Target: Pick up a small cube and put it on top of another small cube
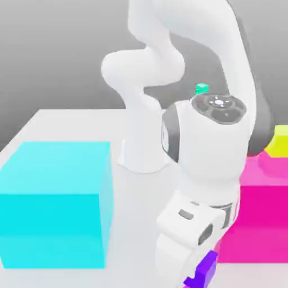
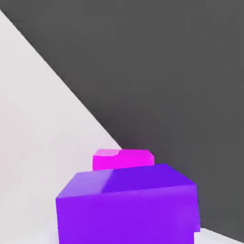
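Purple small cube (image 1: 206, 269) clamped in the clenched claw (image 1: 198, 275), low near the exterior view's bottom edge. Left to right: big cyan block (image 1: 56, 202) on the white tabletop (image 1: 140, 202), white arm (image 1: 208, 163), pink block (image 1: 261, 216), yellow cube (image 1: 279, 140) on top.

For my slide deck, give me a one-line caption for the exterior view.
Panda arm's gripper shut on the small purple cube, between the big cyan block and the pink block.

Big cyan block (image 1: 53, 205) on the white table (image 1: 73, 121); pink block (image 1: 261, 225); yellow cube (image 1: 279, 142); teal cube (image 1: 202, 88).
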